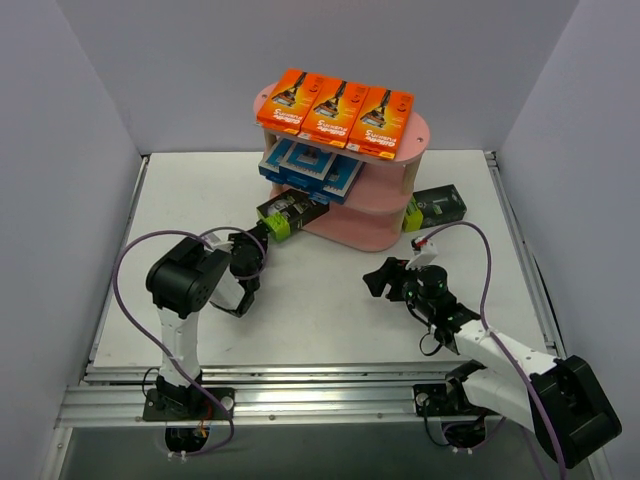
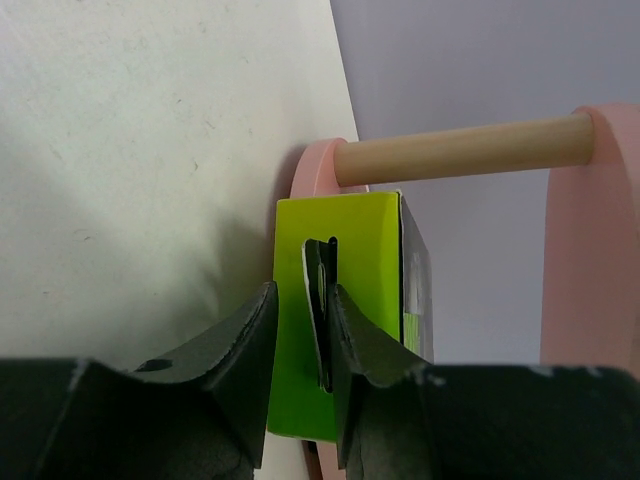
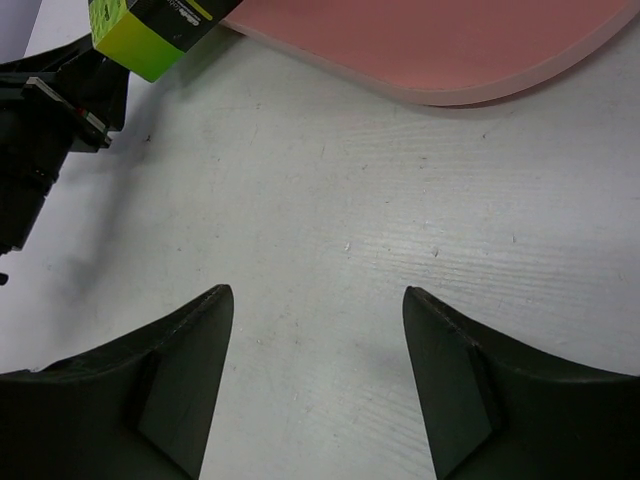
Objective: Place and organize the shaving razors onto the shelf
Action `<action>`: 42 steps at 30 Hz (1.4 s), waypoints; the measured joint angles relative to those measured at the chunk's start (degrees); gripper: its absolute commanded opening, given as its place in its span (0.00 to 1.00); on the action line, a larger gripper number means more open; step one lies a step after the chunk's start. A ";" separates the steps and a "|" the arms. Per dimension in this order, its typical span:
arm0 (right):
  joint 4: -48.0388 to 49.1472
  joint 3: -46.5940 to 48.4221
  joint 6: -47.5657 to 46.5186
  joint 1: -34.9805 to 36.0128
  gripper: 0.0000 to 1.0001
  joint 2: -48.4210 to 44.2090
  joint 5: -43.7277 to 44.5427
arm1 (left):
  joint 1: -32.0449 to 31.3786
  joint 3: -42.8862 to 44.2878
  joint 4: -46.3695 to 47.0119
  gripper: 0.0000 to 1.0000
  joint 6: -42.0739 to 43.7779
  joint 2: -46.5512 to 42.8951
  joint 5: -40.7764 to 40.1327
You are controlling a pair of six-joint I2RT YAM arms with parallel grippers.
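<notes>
The pink shelf (image 1: 418, 137) carries three orange razor packs (image 1: 335, 108) on its top board and blue-and-white packs (image 1: 312, 167) on the middle one. A black-and-lime pack (image 1: 291, 213) pokes out of the bottom tier to the left. Its lime end (image 2: 350, 250) fills the left wrist view. My left gripper (image 1: 264, 239) (image 2: 302, 292) stands slightly open around the thin tab on that end; the left finger is apart from the tab. My right gripper (image 1: 380, 276) (image 3: 318, 295) hangs open over bare table with nothing in it. A second black-and-lime pack (image 1: 435, 208) lies right of the shelf.
A wooden post (image 2: 460, 150) and a pink board (image 2: 590, 260) stand just beyond the pack. The bottom board's rim (image 3: 430, 45) lies ahead of the right gripper, with the pack's lime corner (image 3: 140, 30) and the left arm (image 3: 40, 120) to its left. White walls enclose the table.
</notes>
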 measured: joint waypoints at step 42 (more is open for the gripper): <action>0.98 -0.87 0.00 -0.07 0.65 -0.68 -0.07 | 2.75 5.84 -0.59 0.02 2.58 -1.20 13.29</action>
